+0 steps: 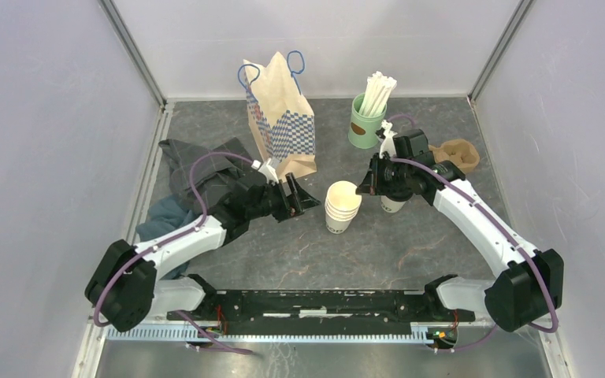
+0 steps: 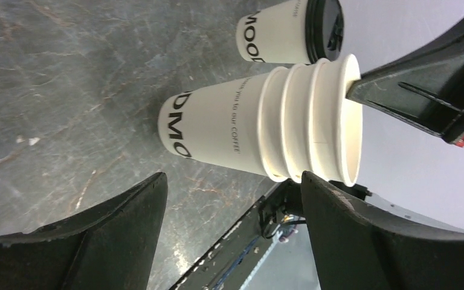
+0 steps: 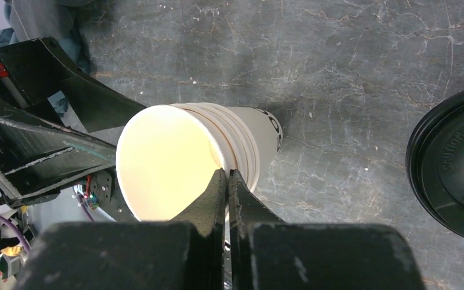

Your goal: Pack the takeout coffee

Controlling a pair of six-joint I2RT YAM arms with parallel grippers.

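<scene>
I am holding my right claw (image 3: 226, 174) pinched down to a sliver. Its tips are sitting right on the rim of the top cup (image 3: 157, 157) in the stack of white paper cups (image 1: 342, 208). One finger is lying over the inside of that rim and the other over the outside. Whether the paper wall is actually caught between them I cannot tell. The stack is standing upright on the table (image 1: 299, 252), mouth open, directly ahead of this claw, and I am looking down into it.

My left claw (image 2: 232, 178) is gaping wide on the left side of the stack and pointing at it. The stack is standing just past the fingertips rather than between them. One tip is lying just beside the nested rims, and I cannot tell if it is touching.

Just to the right of the stack, under my right wrist, a lidded cup (image 1: 394, 205) is standing upright, white with a black lid and apart from the stack.

Behind the stack and slightly left, a checked paper bag (image 1: 282, 118) with blue handles is standing. Behind the stack to the right, a green cup (image 1: 365, 126) is holding white straws (image 1: 378, 90), and farther right a brown pulp carrier (image 1: 457, 153) is lying. Well to the left of the stack, past my left arm, a crumpled dark cloth (image 1: 197, 169) is lying.
</scene>
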